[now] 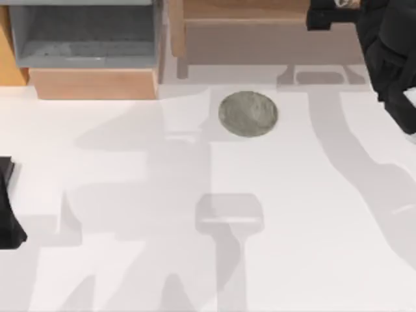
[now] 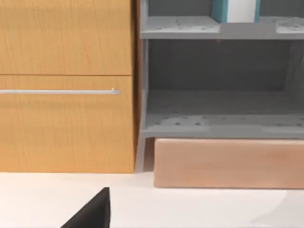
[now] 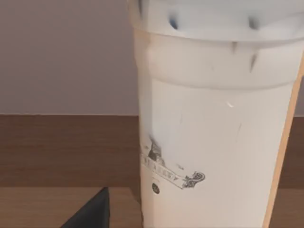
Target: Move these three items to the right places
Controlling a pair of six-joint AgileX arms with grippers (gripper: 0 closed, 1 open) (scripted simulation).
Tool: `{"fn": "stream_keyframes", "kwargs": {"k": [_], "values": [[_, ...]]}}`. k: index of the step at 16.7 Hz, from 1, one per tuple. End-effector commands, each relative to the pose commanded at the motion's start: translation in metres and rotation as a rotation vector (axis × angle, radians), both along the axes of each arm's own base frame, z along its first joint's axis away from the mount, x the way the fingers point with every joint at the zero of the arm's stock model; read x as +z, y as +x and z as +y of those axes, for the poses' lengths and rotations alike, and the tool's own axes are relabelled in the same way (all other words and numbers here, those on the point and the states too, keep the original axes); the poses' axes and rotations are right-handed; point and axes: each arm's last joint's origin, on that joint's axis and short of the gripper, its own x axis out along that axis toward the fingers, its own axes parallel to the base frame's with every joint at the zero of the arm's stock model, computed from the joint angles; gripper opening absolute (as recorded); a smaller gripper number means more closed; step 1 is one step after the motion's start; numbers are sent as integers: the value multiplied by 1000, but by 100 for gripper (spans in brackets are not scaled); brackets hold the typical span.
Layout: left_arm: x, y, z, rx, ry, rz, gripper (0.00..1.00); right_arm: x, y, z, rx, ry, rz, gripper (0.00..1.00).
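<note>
The grey stone coaster (image 1: 248,114) lies flat on the white table, a little behind its middle. A tall pale cup (image 3: 213,142) with a white lid and a small printed logo stands upright on a brown wooden surface, very close in front of my right wrist camera. My right gripper (image 1: 328,16) is at the back right of the top view, over the wooden furniture. It is open: one dark fingertip (image 3: 92,213) shows beside the cup, apart from its wall. My left gripper (image 1: 8,208) is parked at the table's left edge, open and holding nothing.
A grey open shelf unit (image 1: 88,32) on a wooden base stands at the back left, next to a wooden cabinet (image 2: 66,85) with a bar handle. A teal and white box (image 2: 235,10) sits on an upper shelf. A wooden stand (image 1: 260,32) is at the back centre.
</note>
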Motion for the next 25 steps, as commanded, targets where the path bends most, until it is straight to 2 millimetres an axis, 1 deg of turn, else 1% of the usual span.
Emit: {"fn": "stream_keyframes", "kwargs": {"k": [4, 5, 7, 13, 15, 20, 25], "values": [[0, 0, 0, 0, 0, 0, 100, -1, 0, -2, -3, -1, 4, 100], [0, 0, 0, 0, 0, 0, 100, 0, 3, -1, -1, -1, 3, 100], [0, 0, 0, 0, 0, 0, 100, 0, 16, 0, 0, 0, 1, 100], [0, 0, 0, 0, 0, 0, 100, 1, 67, 0, 0, 0, -2, 100], [0, 0, 0, 0, 0, 0, 100, 0, 78, -1, 0, 0, -1, 100], [0, 0, 0, 0, 0, 0, 100, 0, 80, -1, 0, 0, 0, 100], [0, 0, 0, 0, 0, 0, 100, 0, 80, -1, 0, 0, 0, 62]]}}
